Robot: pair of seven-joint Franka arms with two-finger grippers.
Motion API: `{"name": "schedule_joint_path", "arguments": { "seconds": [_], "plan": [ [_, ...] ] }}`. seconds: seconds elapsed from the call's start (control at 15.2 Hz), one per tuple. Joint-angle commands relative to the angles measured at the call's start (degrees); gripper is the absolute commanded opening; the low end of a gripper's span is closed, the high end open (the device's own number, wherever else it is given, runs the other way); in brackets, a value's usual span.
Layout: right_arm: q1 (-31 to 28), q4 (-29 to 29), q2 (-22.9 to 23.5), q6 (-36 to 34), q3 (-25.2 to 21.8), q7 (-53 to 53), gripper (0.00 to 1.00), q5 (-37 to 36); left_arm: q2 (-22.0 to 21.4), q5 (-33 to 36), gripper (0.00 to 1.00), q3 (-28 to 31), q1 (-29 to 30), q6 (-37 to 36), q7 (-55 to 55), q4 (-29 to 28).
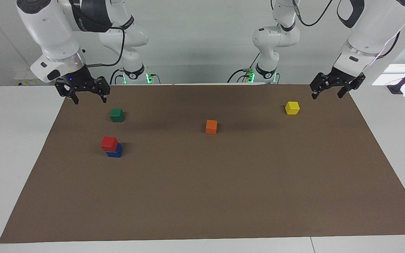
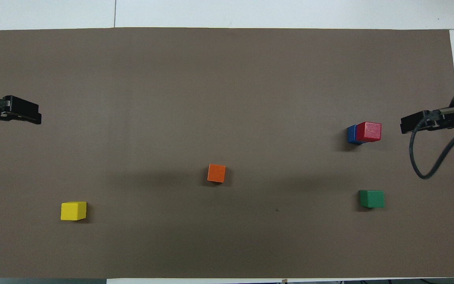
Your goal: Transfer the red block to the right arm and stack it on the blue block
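The red block sits on the blue block, at 12 o'clock from the green block. Both grippers are apart and empty: right gripper raised over the tabletop's edge — left gripper waiting. Best to retreat clear of the stack — it overhangs slightly.

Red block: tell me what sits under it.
The blue block sits under the red block, on the brown mat. Its top is mostly covered; the red one sits slightly off-centre.

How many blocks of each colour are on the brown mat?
Red block: 1, on the blue one
Blue block: 1
Green block: 1
Orange block: 1
Yellow block: 1
Total: 5
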Motion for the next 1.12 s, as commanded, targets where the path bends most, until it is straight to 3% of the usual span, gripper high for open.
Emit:
{"name": "schedule_joint_path", "arguments": {
  "seconds": [0.0, 0.46, 1.06],
  "plan": [
    [-3.6, -1.4, -1.9, -1.1, 0.6, -3.7, 1.0, 1.8, -0.2, -0.4, 1.0, 0.5, -0.7, 0.5, -2.1, 0.3],
    [-5.6, 3.6, 0.6, -0.7, 0.8, -2.0, 1.0, 3.2, -0.4, -0.4, 1.0, 0.7, -0.6, 0.2, -1.9, -0.3],
    [-5.8, 3.0, 0.1, -0.5, 0.8, -0.6, 1.0, 3.2, -1.6, -0.4, 1.0, 0.8, 0.1, 0.0, -2.0, -2.4]
  ]
}}
